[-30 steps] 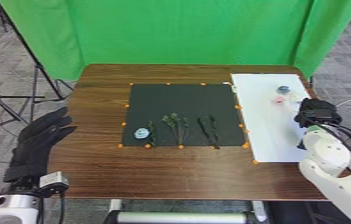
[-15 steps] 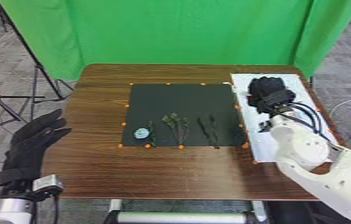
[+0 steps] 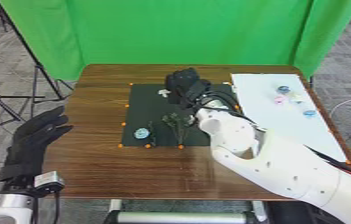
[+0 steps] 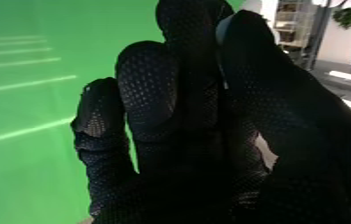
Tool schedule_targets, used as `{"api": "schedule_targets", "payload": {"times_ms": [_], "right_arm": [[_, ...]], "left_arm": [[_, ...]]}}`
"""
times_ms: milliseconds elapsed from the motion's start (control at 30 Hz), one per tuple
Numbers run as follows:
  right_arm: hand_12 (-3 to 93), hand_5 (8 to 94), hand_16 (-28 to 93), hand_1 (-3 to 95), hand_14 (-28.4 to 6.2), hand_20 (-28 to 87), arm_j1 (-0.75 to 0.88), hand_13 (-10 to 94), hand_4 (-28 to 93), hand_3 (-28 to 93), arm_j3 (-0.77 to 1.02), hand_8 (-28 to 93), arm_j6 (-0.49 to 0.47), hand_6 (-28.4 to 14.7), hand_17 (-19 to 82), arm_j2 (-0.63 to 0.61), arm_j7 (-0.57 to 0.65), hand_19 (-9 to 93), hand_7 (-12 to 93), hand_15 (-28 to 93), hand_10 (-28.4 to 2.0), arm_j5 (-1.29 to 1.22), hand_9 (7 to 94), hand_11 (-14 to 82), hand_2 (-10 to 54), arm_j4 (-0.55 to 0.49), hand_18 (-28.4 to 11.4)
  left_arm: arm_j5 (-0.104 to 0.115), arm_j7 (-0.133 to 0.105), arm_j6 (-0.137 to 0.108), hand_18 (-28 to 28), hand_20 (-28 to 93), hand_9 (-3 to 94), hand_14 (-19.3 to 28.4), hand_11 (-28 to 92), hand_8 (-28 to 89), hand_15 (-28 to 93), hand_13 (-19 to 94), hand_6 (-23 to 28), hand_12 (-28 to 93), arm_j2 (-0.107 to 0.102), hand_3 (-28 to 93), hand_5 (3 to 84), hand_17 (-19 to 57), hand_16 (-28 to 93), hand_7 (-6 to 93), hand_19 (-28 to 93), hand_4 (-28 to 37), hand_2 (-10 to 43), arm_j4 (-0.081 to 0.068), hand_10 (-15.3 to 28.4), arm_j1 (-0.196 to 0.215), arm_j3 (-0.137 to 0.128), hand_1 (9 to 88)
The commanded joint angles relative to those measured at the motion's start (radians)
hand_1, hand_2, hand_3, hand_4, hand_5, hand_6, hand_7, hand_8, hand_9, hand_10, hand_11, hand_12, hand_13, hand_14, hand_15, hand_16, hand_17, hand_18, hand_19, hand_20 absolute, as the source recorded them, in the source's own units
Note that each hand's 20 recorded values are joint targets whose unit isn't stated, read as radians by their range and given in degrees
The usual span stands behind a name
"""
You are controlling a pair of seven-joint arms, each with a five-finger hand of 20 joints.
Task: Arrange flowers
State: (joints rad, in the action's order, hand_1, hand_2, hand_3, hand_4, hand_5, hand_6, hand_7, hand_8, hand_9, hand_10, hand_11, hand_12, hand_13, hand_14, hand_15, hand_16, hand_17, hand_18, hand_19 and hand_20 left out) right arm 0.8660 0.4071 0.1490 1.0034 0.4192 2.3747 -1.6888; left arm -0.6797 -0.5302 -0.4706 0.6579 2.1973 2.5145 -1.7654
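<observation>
Right hand (image 3: 184, 86), black-gloved, observed at the black square mat's (image 3: 144, 111) far side, thumb and fingers pinching a small white flower (image 3: 163, 92). Round pale-blue flower (image 3: 141, 133) lies on the mat near green leafy stems (image 3: 172, 120).

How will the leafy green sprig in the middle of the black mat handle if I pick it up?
The sprig looks light, with thin stems. Held low, it may droop, since its leaves bunch at the far end. Lying flat on the mat, it would probably slide rather than roll.
</observation>
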Motion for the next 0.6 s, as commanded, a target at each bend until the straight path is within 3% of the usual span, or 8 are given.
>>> {"api": "schedule_targets", "payload": {"times_ms": [33,100,133,167,233,467,500,600], "right_arm": [[27.2,78.2,21,49.0,-6.3,25,0.036,70,-28,74,0.007,-2,-0.113,3.5,37,0.218,0.009,93,26,68,-7.4,0.059,84.2,22.8,-4.8,0.109,-18.7],[27.3,78.1,21,48.8,-6.5,25,0.058,69,-28,74,0.059,-2,-0.222,3.5,37,0.286,-0.033,93,26,68,-7.4,0.131,84.1,22.7,-4.9,0.158,-18.7],[27.3,78.0,21,48.7,-6.6,25,0.058,69,-28,74,0.056,-2,-0.221,3.5,36,0.308,-0.036,93,26,68,-7.5,0.165,84.0,22.7,-4.9,0.191,-18.7],[27.3,77.9,21,48.6,-6.7,25,0.057,69,-28,74,0.056,-2,-0.216,3.5,36,0.321,-0.029,93,26,68,-7.6,0.172,83.9,22.7,-4.9,0.213,-18.7],[27.2,77.8,21,48.5,-6.7,25,0.054,69,-28,74,0.056,-2,-0.258,3.5,36,0.32,0.025,93,26,68,-7.6,0.14,83.9,22.8,-4.8,0.209,-18.8],[27.2,77.5,21,48.5,-6.9,24,0.124,68,-28,74,0.118,-2,-0.3,3.6,36,0.328,0.002,93,26,69,-7.7,0.249,83.2,23.3,-4.8,0.241,-18.8],[27.2,77.4,21,48.4,-6.9,24,0.141,68,-28,74,0.135,-3,-0.322,3.6,36,0.33,-0.001,93,27,69,-7.7,0.261,83.2,23.3,-4.8,0.241,-18.8],[27.2,77.3,21,48.3,-6.9,24,0.16,68,-28,74,0.152,-3,-0.32,3.6,35,0.332,-0.001,93,27,69,-7.7,0.28,83.2,23.4,-4.9,0.25,-18.7]], "left_arm": [[-0.034,0.044,0.048,20.0,10,31.7,24.0,34,-13,61,22,7.0,10,0.022,83,35.8,-11.9,-13,20.8,52,-21.6,1.3,-0.028,17.9,-0.102,0.059,27.3],[-0.034,0.044,0.05,20.0,10,31.7,23.8,34,-13,61,22,7.0,10,0.009,84,35.8,-11.9,-13,20.8,52,-21.5,0.8,-0.034,17.9,-0.121,0.059,27.0],[-0.038,0.055,0.053,19.9,10,31.3,23.3,34,-13,61,22,6.8,10,0.011,85,35.9,-11.8,-13,21.0,52,-21.4,0.1,-0.033,17.6,-0.129,0.059,26.7],[-0.031,0.048,0.054,19.8,10,31.2,23.0,34,-13,61,21,6.5,10,0.007,86,35.9,-11.8,-13,21.3,52,-21.7,-0.3,-0.041,17.5,-0.155,0.083,26.4],[-0.051,0.07,0.077,19.7,10,31.1,23.0,34,-13,61,21,6.4,10,0.004,86,36.0,-11.8,-13,21.7,52,-22.3,-0.6,-0.056,17.4,-0.22,0.119,26.4],[-0.041,0.054,0.069,19.7,11,31.6,23.4,35,-14,61,21,6.5,10,0.005,85,36.4,-11.8,-12,22.0,52,-23.2,0.2,-0.05,17.5,-0.202,0.103,26.9],[-0.047,0.064,0.075,19.7,11,31.6,23.4,35,-14,61,21,6.5,10,0.013,85,36.4,-11.8,-12,22.0,52,-23.2,0.3,-0.049,17.6,-0.199,0.099,27.0],[-0.042,0.058,0.071,19.7,11,31.9,23.4,35,-13,61,22,6.5,10,0.016,85,36.4,-11.8,-12,21.9,52,-23.0,0.3,-0.048,17.6,-0.191,0.098,27.0]]}}
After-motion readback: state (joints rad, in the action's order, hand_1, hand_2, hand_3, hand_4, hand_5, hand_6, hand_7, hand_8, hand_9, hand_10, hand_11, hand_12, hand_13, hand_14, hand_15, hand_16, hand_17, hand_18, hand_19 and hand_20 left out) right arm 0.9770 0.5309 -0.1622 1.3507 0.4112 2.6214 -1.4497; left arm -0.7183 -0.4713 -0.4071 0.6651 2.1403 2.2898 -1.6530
